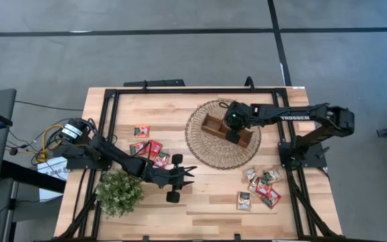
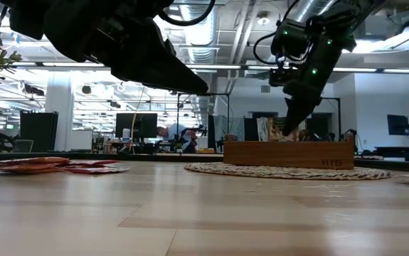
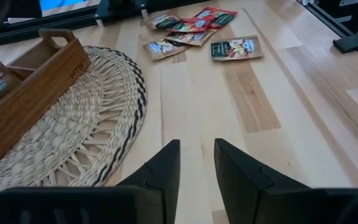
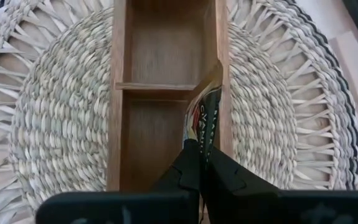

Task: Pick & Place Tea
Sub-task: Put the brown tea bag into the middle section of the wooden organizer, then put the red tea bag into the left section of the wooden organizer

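Woven mat [image 4: 60, 112] carries the wooden tray [image 4: 119, 93]. Your right gripper [image 4: 200, 163] pinches a tea sachet [image 4: 205, 106] edge-down directly over the tray's compartment, long axis vertical. Left gripper [image 3: 196, 163], fingers spread, idles nearby.

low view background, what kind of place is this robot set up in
Probably a large open-plan office or lab, not a home. Behind the pale wooden table the low view shows dark computer monitors on desks, a high ceiling with exposed silver ducts, and a person at a distant workstation.
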`<act>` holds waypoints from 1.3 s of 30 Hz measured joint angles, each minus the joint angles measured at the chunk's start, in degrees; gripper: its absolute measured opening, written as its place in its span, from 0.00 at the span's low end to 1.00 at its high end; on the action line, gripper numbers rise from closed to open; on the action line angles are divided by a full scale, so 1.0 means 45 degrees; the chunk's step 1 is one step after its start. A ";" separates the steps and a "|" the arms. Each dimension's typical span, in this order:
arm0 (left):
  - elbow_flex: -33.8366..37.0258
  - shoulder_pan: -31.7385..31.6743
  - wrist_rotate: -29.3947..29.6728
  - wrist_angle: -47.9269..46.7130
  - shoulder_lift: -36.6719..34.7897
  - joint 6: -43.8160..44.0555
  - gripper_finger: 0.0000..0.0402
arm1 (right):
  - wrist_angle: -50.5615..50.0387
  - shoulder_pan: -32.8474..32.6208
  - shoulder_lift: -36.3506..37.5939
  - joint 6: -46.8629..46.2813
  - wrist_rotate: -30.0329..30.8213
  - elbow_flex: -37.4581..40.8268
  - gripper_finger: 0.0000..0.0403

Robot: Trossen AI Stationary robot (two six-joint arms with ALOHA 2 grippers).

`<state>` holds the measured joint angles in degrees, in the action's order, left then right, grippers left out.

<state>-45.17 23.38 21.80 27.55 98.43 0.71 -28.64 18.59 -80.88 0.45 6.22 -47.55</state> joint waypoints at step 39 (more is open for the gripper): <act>-0.0005 -0.0029 0.0554 -0.0015 0.0000 -0.0024 0.23 | -0.2631 -1.1395 0.0529 -0.7014 0.5275 -0.2540 0.34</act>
<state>-45.19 23.24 24.29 27.49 98.43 0.60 -40.48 -32.69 -78.50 -31.12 29.95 -58.98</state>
